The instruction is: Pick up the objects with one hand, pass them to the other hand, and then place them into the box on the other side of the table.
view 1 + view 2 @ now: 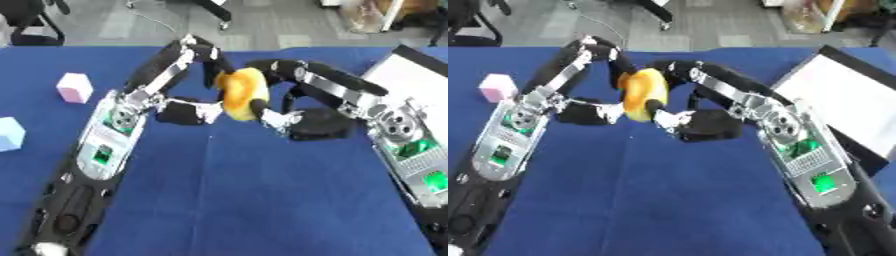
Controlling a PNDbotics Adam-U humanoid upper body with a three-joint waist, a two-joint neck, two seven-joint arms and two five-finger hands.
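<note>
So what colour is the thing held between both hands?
Yellow-orange object, clearest in the left eye view.

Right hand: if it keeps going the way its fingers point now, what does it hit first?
The right hand points toward the robot's left, and the yellow object sits right at its fingers, with the left hand just beyond. Depth is hard to judge.

Blue tablecloth [262,200], grey floor [262,22] beyond, black chair legs [39,30] far left

No legible text or labels anywhere.
</note>
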